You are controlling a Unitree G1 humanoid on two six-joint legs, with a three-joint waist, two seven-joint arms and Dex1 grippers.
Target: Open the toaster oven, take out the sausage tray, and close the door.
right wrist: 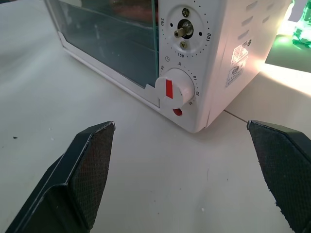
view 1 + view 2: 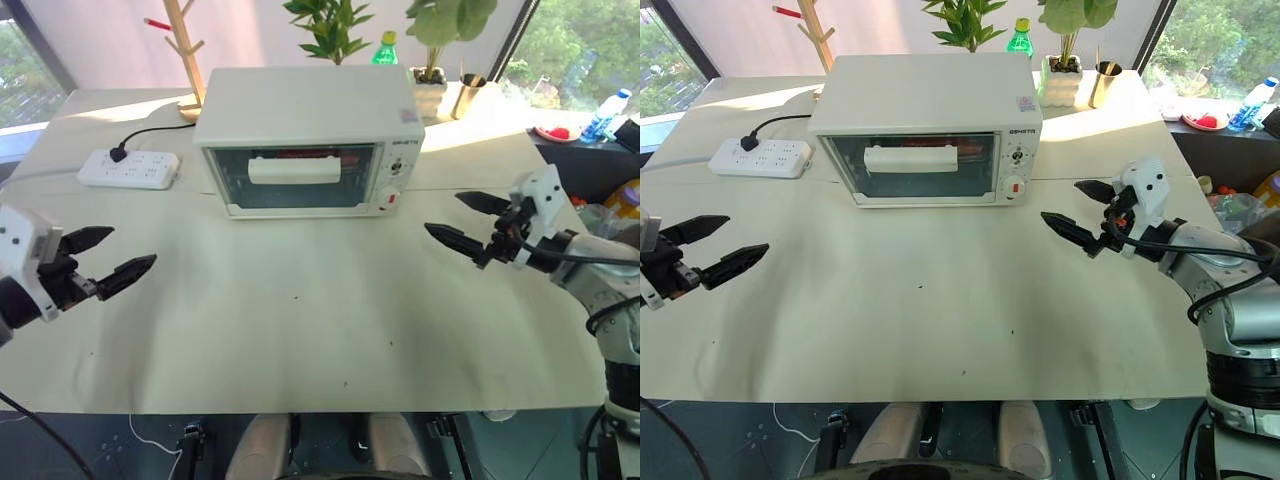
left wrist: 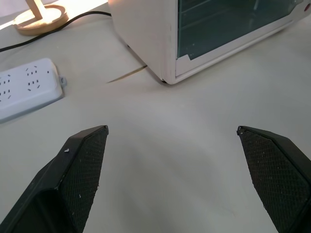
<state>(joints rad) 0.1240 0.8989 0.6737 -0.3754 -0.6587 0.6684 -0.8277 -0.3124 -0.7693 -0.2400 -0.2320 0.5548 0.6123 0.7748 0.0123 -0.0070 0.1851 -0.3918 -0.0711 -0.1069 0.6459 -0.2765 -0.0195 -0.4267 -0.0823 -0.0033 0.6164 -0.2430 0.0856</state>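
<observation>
I stand at a wide pale table (image 2: pixel 300 330) with the toaster oven (image 2: pixel 308 138) set toward its far edge, and I place everything else by that oven. It is a cream-white box whose door (image 2: pixel 295 178), a clear glass panel with a wide cream bar handle (image 2: pixel 294 169) across its upper part, is shut, so nothing of the task is done yet. The sausage tray (image 2: pixel 312 155) sits inside, seen only as a reddish strip through the glass above the handle. A white power strip (image 2: pixel 129 168) lies just to the oven's left, with the oven's black cord running to it. The main risk, as I judge it, is that the oven looks light and free-standing: if I pull the handle with one claw alone, the whole box may slide or tip toward me instead of the door swinging down, and it could drag on the cord. A second risk is the door dropping open onto the table, or a claw catching the knobs at the oven's right side. The tray may also tilt and spill its sausages if I grip it off-centre. My left gripper (image 2: pixel 108 254) hangs in front of and well to the left of the oven, fingers spread wide, holding and touching nothing. My right gripper (image 2: pixel 468 222) hangs in front of the oven's right corner, equally wide and empty.
</observation>
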